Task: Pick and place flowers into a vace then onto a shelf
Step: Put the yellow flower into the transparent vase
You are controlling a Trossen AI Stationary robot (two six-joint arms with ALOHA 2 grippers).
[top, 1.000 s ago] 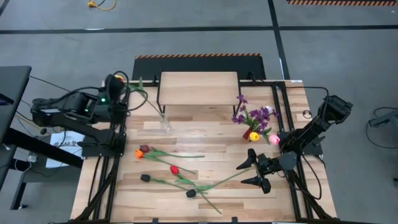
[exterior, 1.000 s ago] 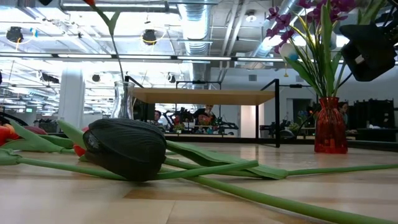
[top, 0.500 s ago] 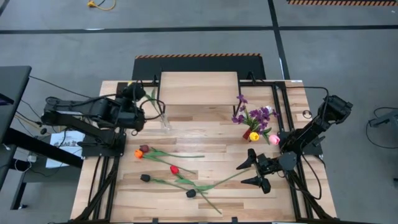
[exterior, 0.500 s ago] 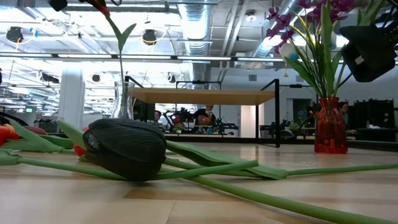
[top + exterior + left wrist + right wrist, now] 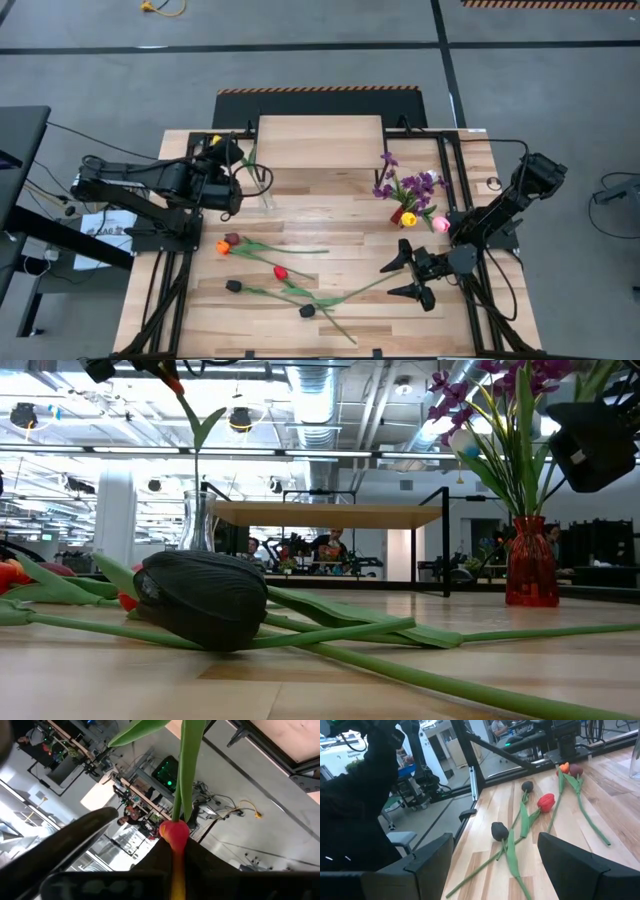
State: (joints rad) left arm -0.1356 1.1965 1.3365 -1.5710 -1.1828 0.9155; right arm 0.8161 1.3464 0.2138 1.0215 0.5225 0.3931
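Note:
My left gripper [image 5: 224, 152] is shut on a red-and-yellow flower [image 5: 175, 832] above the table's far left. Its green stem [image 5: 258, 175] runs down to the mouth of a clear glass vase [image 5: 266, 197], which stands in front of the light-wood shelf [image 5: 320, 140]. A red vase [image 5: 405, 216] to the right holds purple sprigs with yellow and pink heads. Orange [image 5: 222, 247], dark red [image 5: 233, 239], red [image 5: 281, 272] and two black flowers [image 5: 233, 286] [image 5: 307, 311] lie on the table. My right gripper [image 5: 389, 280] waits open near the table's right side, level with them. My left gripper pinches the flower's head [image 5: 174, 840] between its two fingers, coming from the table's left and slanting slightly down. The flower is lifted clear, head up at the fingers. Its stem [image 5: 195, 460] hangs down to the clear vase's mouth; I cannot tell whether its end is inside.
The shelf [image 5: 330, 513] stands on thin black legs at the table's far middle. The lying flowers' stems cross the near middle of the table [image 5: 330, 295]. Black frame bars run along the table's left and right sides.
My left gripper has carried the flower toward the table's right and a little down, and has rolled somewhat. The stem's upper part has swung with it; its lower part has stayed at the clear vase's mouth.

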